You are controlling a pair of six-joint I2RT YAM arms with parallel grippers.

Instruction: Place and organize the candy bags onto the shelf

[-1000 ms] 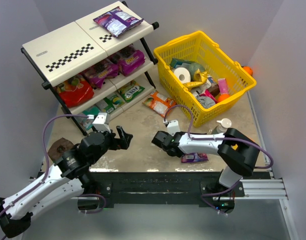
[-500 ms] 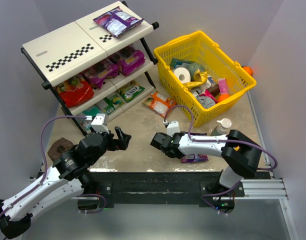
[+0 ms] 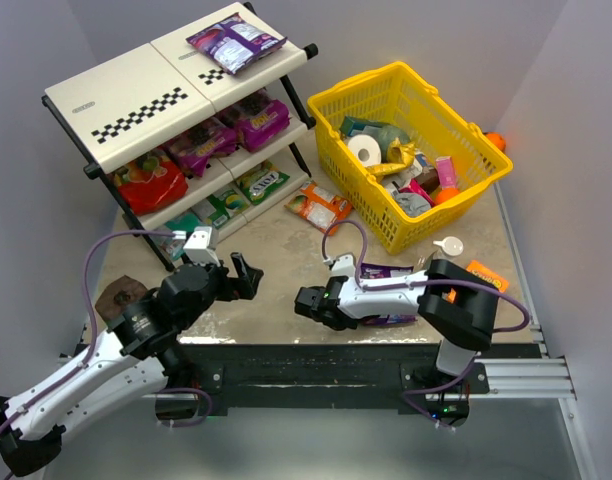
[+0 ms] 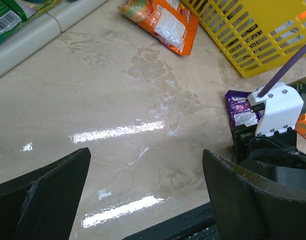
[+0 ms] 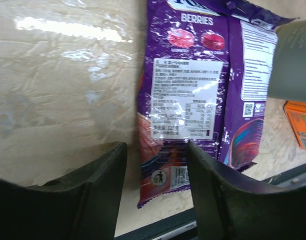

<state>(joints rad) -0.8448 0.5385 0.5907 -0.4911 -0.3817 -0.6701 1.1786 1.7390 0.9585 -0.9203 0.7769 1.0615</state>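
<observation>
The shelf (image 3: 136, 100) stands at the back left and holds several candy bags: purple on top (image 3: 234, 40), magenta (image 3: 256, 118), red (image 3: 149, 180) and green (image 3: 261, 182) below. An orange candy bag (image 3: 319, 205) (image 4: 163, 20) lies on the table by the rack's foot. A purple candy bag (image 5: 188, 100) (image 3: 386, 272) (image 4: 238, 107) lies label-up under my right arm. My right gripper (image 5: 155, 150) (image 3: 308, 302) is open, its fingers either side of that bag's left edge. My left gripper (image 4: 145, 165) (image 3: 241, 275) is wide open and empty, over bare table.
A yellow mesh basket (image 3: 466, 135) full of mixed goods stands at the back right. A small orange box (image 3: 483, 275) (image 5: 299, 125) lies right of my right arm, a white cap (image 3: 449, 244) behind it. A brown object (image 3: 118, 295) sits at the left edge.
My right gripper went from shut to open and slid left and nearer the front edge, along the purple bag. The orange box has come into sight. My left arm has barely moved.
</observation>
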